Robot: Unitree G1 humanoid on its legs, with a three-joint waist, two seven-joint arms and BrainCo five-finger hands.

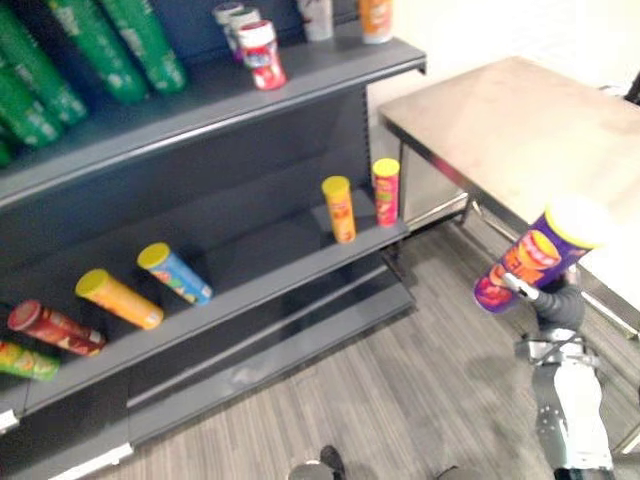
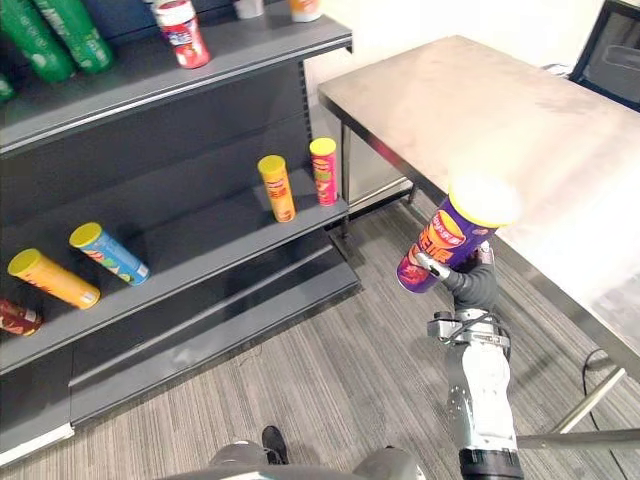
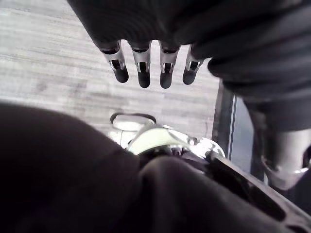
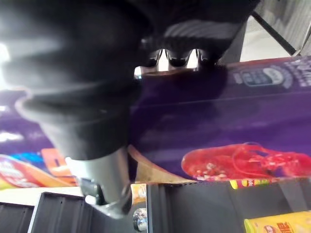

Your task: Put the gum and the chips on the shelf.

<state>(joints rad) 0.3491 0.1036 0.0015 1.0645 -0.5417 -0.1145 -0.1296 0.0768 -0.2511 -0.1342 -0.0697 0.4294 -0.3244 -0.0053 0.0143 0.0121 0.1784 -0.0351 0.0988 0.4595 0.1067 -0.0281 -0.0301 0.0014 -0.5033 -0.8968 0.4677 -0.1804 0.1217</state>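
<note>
- While the right hand (image 2: 472, 283) hangs raised over the grey floor (image 1: 400, 390), just beside the edge of the steel table (image 1: 500, 120), its fingers (image 4: 178, 57) are curled round the purple chips can (image 1: 530, 262) and grip it by the lower half.
- The purple chips can is tilted. Its yellow lid points up and toward the table, and its base points toward the dark shelf unit (image 1: 280, 250), which is well apart from it.
- In the right wrist view the can's purple side lies straight across under the hand, with the shelf boards beyond it.
- The left hand (image 3: 144, 68) shows in its own wrist view over the floor, its fingers straight, slightly apart and holding nothing.
- On the middle board of the shelf unit, two cans stand upright at the end nearest the table: an orange can (image 1: 340, 210) and a red-and-yellow can (image 1: 385, 192), close together but not touching.
- Farther along the same board, a blue can (image 1: 175, 272), a yellow-orange can (image 1: 120, 298) and a dark red can (image 1: 55, 328) stand upright.
- On the top board a red-labelled tub (image 1: 262, 55) stands near the front edge, with green cans (image 1: 100, 50) standing beyond it. I cannot tell whether the tub holds gum.
</note>
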